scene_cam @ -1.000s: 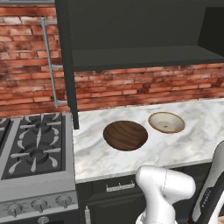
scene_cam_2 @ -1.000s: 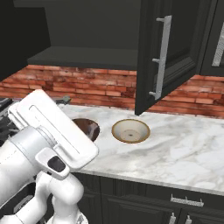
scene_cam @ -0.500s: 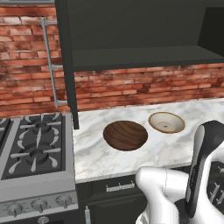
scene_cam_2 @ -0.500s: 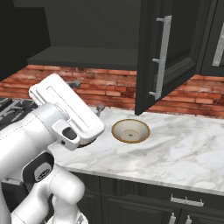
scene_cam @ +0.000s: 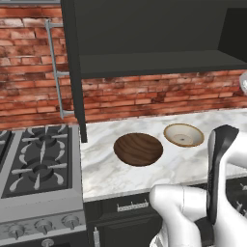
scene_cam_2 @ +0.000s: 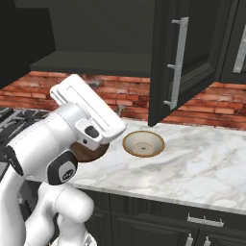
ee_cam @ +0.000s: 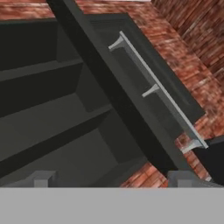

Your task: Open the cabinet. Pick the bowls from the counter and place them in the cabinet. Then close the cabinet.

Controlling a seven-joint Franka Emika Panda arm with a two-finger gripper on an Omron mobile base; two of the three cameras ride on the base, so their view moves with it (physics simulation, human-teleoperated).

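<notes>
The black cabinet (scene_cam: 154,62) stands open, its right door (scene_cam_2: 192,91) swung out with the silver bar handle (scene_cam_2: 177,62) facing me. On the marble counter (scene_cam: 120,178) the dark brown bowl (scene_cam: 138,148) and the cream bowl (scene_cam: 183,134) lie side by side. In the right base view the cream bowl (scene_cam_2: 143,143) is in full sight, and my arm hides most of the brown bowl (scene_cam_2: 92,153). My gripper (scene_cam_2: 106,96) hangs open and empty in front of the open cabinet, pointing up at it. The hand view has the gripper (ee_cam: 112,178) facing the cabinet shelf (ee_cam: 48,131) and door handle (ee_cam: 157,87).
A gas stovetop (scene_cam: 36,164) with black grates lies left of the counter. The cabinet's left door (scene_cam: 72,72) juts out edge-on over the counter's left end. A brick wall (scene_cam: 159,96) runs behind. Dark drawers (scene_cam_2: 202,221) sit under the counter.
My arm has swung up and a little right, lifting the hand toward the open cabinet. It now covers more of the brown bowl in the right base view. Neither bowl has moved.
</notes>
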